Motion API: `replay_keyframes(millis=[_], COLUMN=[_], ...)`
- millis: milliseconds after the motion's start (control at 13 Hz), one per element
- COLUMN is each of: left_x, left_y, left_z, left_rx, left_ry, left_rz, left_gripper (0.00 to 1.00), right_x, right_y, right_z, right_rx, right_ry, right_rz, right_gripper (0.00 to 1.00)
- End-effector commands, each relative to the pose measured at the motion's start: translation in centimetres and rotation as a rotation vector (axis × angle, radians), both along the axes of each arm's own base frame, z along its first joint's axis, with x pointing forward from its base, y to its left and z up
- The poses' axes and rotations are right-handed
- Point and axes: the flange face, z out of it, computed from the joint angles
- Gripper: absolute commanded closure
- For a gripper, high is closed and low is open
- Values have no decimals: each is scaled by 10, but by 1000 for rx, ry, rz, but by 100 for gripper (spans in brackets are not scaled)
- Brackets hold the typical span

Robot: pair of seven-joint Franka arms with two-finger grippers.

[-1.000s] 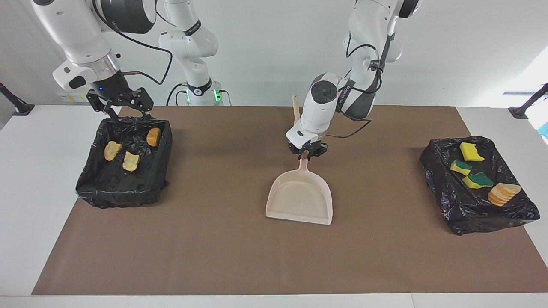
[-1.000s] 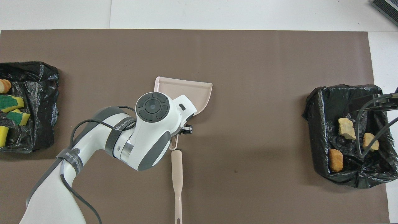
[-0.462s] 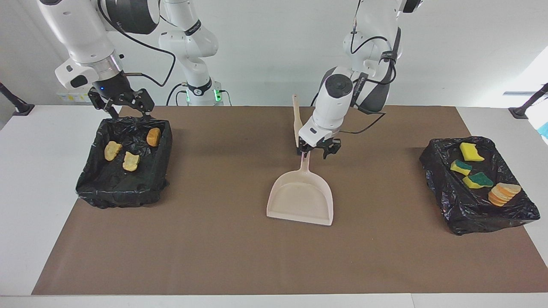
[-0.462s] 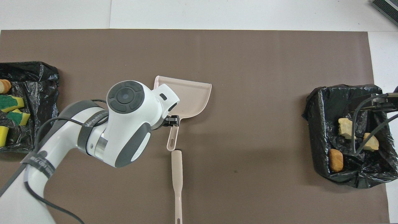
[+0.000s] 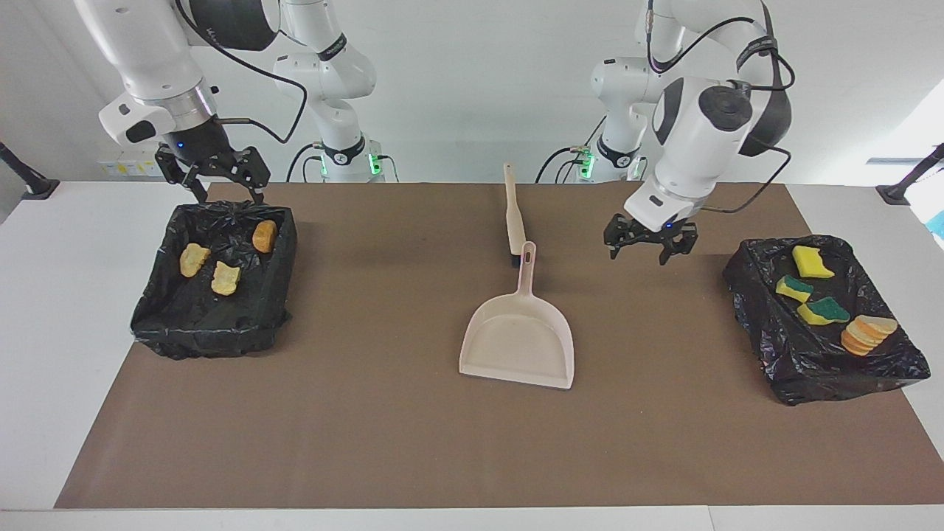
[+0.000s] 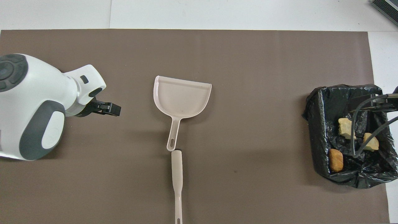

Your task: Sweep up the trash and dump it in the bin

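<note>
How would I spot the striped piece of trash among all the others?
Find the black-lined bin at the left arm's end of the table, the one holding sponge pieces. The striped chunk lies in the corner farthest from the robots, beside a green-topped sponge. It alone has orange and cream layers; its neighbours are plain yellow or yellow and green.

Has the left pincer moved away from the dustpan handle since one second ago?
Yes. The left pincer has let go of the dustpan handle, lifted, and swung toward the bin at the left arm's end.
</note>
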Motion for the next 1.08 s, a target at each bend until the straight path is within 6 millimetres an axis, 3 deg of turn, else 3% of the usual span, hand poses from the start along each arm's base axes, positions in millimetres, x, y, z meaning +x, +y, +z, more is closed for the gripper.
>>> replay_keyframes(millis=[0,308,538,846,1000], left_x=[-7,-28,-56,-70,-67], left_y=[39,81,86,82,85], left_z=[27,115,169,189,188], left_rx=[9,15,22,28,27], left_ry=[35,45,40,7,-7], left_rz=[-35,-72,-63,-72,-62], left_gripper=[0,0,0,0,0], right_x=[-2,-2,-2,-2,-2], right_y=[1,1,0,0,0], right_z=[3,3,4,3,3], right_rx=[4,4,4,4,4], right_ry=[-11,-11,-13,-11,-11], right_rz=[-16,-16,-17,-17,-20], right_gripper=[0,0,0,0,0])
